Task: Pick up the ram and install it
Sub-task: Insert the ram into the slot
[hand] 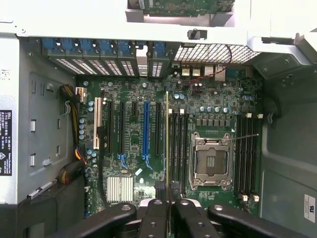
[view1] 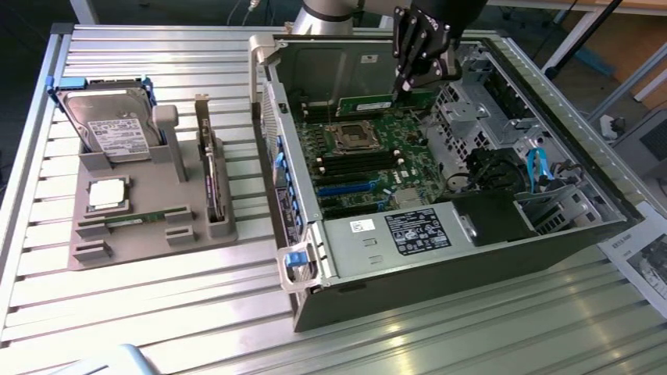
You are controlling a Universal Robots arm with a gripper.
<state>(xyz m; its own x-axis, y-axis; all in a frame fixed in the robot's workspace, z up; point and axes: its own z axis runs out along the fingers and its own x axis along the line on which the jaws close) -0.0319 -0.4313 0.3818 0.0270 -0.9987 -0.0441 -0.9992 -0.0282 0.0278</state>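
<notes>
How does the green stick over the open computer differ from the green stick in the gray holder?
The ram is held between the jaws of the gripper above the motherboard; the holder stick lies in a slot of the gray holder. The ram is inside the computer case, the holder stick outside it. Both are long, thin, green.

No print is coming through clearly enough to read. In the exterior view, a black label (view1: 417,230) on the computer case (view1: 438,289) is carrying small white text, a white sticker (view1: 362,226) beside it is showing dark marks, and the hard drive (view1: 112,125) and a printed sheet (view1: 646,262) are showing only blurred print. In the wrist view, a black tag (hand: 5,141) and a pale sticker (hand: 309,207) are reading no better.
</notes>
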